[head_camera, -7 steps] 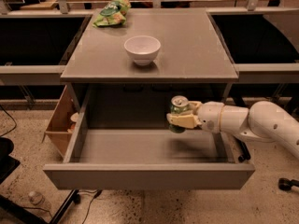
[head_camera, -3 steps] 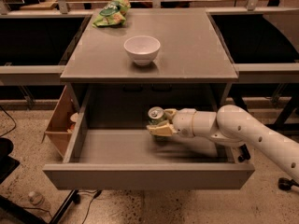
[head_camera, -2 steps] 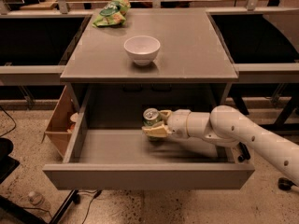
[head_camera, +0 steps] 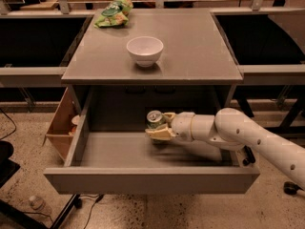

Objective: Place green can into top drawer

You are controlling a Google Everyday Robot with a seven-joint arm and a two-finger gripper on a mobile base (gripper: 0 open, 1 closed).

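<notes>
The green can (head_camera: 154, 119), with its silver top up, is upright in my gripper (head_camera: 159, 127), which is opening. The gripper reaches in from the right, inside the open top drawer (head_camera: 152, 179), over the middle of its floor. The can's lower part is hidden by the fingers (head_camera: 159, 133). I cannot tell whether the can touches the drawer floor.
A white bowl (head_camera: 144, 50) and a green snack bag (head_camera: 114, 12) lie on the grey table top (head_camera: 200, 51). A cardboard box (head_camera: 61, 126) stands left of the drawer. My white arm (head_camera: 248, 137) crosses the drawer's right side.
My gripper has carried the can leftward inside the drawer, from near the right side to about the middle, and a little lower.
</notes>
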